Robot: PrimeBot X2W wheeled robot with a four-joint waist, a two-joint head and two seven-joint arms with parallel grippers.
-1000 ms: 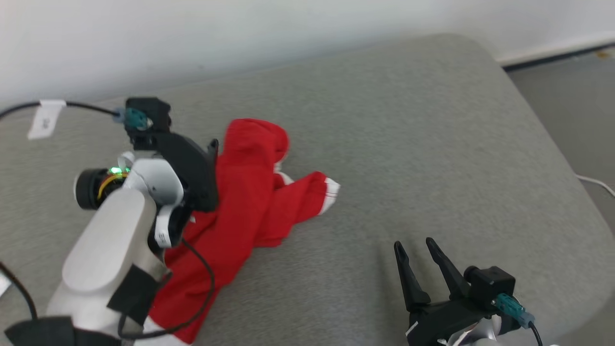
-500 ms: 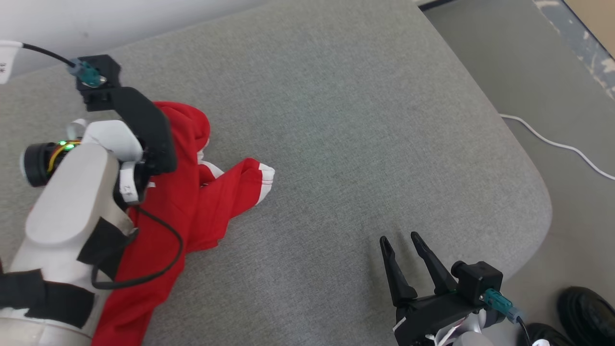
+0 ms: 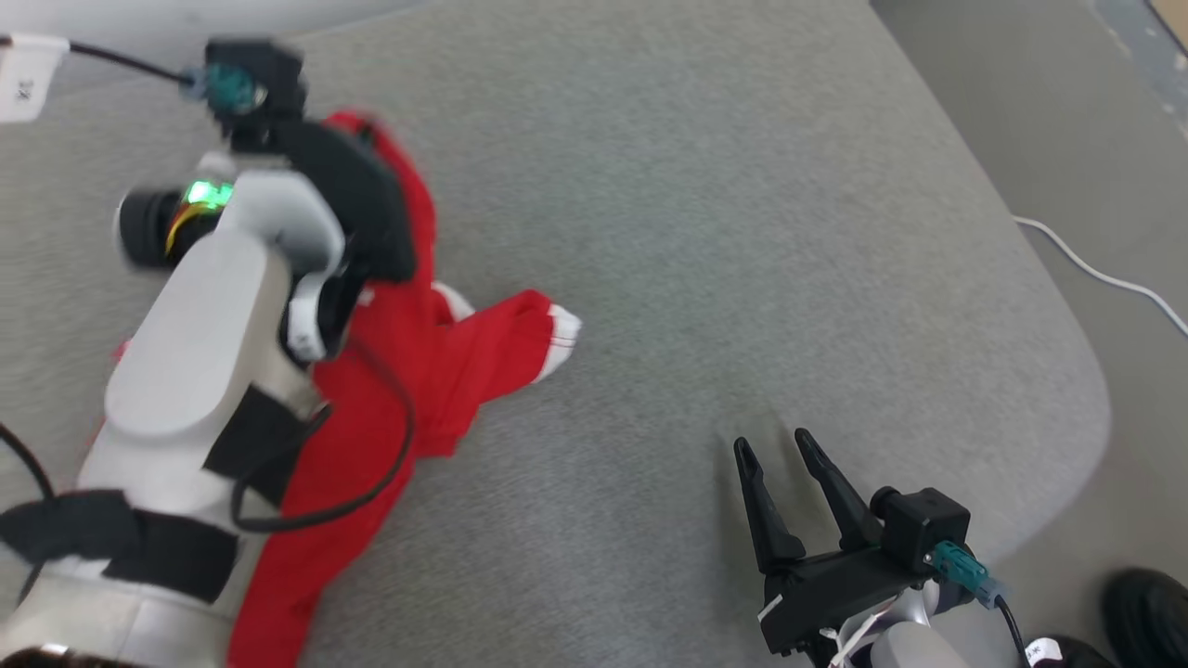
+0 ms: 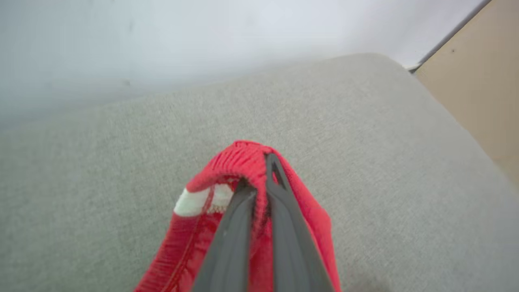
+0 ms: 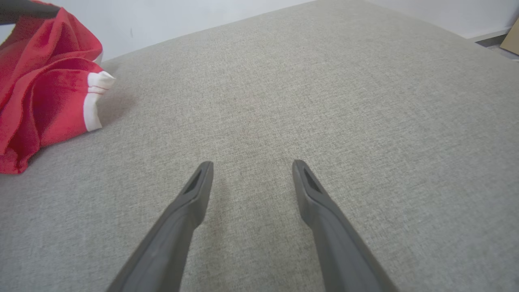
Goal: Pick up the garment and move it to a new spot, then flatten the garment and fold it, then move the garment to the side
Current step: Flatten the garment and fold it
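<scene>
The left gripper (image 4: 259,174) pinches the bunched garment (image 3: 436,371), so step 1, the move, looks underway. The right gripper (image 3: 772,442) hangs spread, empty. Flattening, folding and setting aside are left.

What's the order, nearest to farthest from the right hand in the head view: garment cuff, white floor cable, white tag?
1. Garment cuff, left of the right hand.
2. White floor cable, upper right, off the cushion.
3. White tag, far upper left.
</scene>
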